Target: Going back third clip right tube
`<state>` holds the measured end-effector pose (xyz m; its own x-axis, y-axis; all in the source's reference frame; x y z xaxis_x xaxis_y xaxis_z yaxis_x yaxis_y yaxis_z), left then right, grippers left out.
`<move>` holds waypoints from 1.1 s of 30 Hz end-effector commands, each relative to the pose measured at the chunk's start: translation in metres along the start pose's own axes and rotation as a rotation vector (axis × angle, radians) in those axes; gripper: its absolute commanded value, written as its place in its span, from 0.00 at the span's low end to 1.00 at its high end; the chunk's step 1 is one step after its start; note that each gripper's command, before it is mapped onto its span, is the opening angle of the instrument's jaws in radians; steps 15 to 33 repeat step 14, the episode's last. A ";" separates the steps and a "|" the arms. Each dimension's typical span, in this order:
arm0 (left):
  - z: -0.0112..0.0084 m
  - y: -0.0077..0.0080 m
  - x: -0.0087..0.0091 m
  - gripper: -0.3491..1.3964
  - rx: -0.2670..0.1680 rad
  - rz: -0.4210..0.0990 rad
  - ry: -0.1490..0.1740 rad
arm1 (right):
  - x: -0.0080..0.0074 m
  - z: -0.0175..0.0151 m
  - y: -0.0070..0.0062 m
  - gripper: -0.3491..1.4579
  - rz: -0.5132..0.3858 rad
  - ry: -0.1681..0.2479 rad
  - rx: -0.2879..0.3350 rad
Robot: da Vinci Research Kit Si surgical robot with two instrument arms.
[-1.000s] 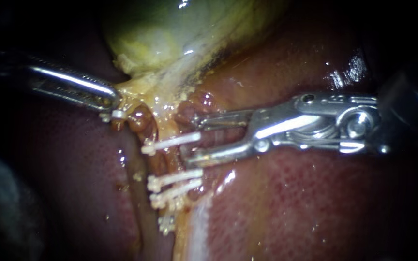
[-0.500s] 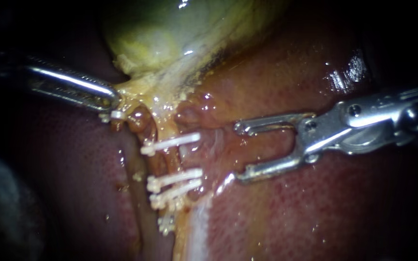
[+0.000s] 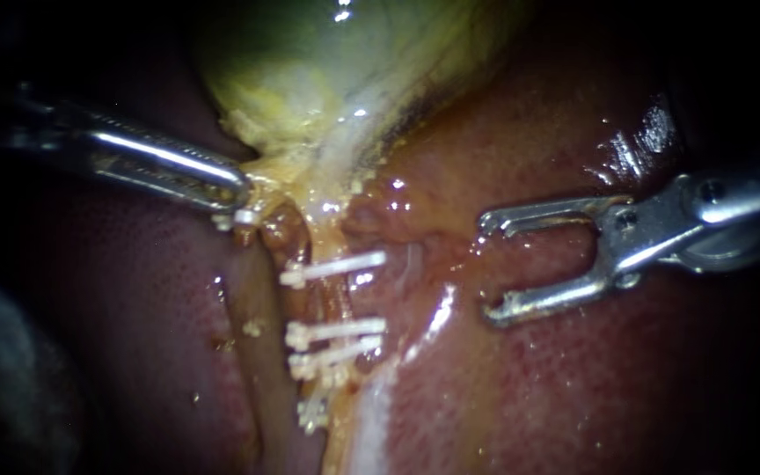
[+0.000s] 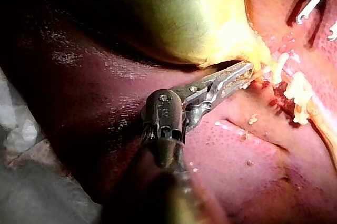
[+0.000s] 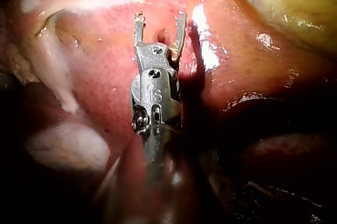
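Gripping gallbladder, left instrument, right instrument gaping, three long clips

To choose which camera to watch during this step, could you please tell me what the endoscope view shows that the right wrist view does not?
Only the endoscope view shows the left instrument, its jaws shut on yellowish tissue at the base of the gallbladder, and the full row of white clips. The right wrist view shows the shaft of the right instrument behind its jaws. Both show the right instrument's jaws open, empty and clear of the clips, over the liver.
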<state>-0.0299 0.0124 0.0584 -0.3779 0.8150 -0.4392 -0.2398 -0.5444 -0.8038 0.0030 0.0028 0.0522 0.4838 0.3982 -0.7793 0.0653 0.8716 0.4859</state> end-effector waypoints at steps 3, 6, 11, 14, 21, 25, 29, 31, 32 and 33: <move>0.0009 -0.0005 -0.0003 0.00 -0.003 0.003 -0.004 | 0.0001 -0.0002 0.0000 0.47 0.000 0.001 0.002; 0.0012 -0.0006 -0.0004 0.00 -0.004 0.004 -0.004 | 0.0002 -0.0003 0.0000 0.47 0.001 0.001 -0.001; 0.0012 -0.0006 -0.0004 0.00 -0.004 0.004 -0.004 | 0.0004 -0.0004 -0.0001 0.47 0.002 0.001 0.000; 0.0009 -0.0005 -0.0004 0.00 -0.006 0.004 -0.005 | 0.0005 0.0000 0.0001 0.47 -0.003 0.001 0.000; 0.0009 -0.0005 -0.0004 0.00 -0.006 0.004 -0.005 | 0.0005 0.0000 0.0001 0.47 -0.003 0.001 0.000; 0.0009 -0.0005 -0.0004 0.00 -0.006 0.004 -0.005 | 0.0005 0.0000 0.0001 0.47 -0.003 0.001 0.000; 0.0009 -0.0005 -0.0004 0.00 -0.006 0.004 -0.005 | 0.0005 0.0000 0.0001 0.47 -0.003 0.001 0.000; 0.0009 -0.0005 -0.0004 0.00 -0.006 0.004 -0.005 | 0.0005 0.0000 0.0001 0.47 -0.003 0.001 0.000; 0.0009 -0.0005 -0.0004 0.00 -0.006 0.004 -0.005 | 0.0005 0.0000 0.0001 0.47 -0.003 0.001 0.000; 0.0009 -0.0005 -0.0004 0.00 -0.006 0.004 -0.005 | 0.0005 0.0000 0.0001 0.47 -0.003 0.001 0.000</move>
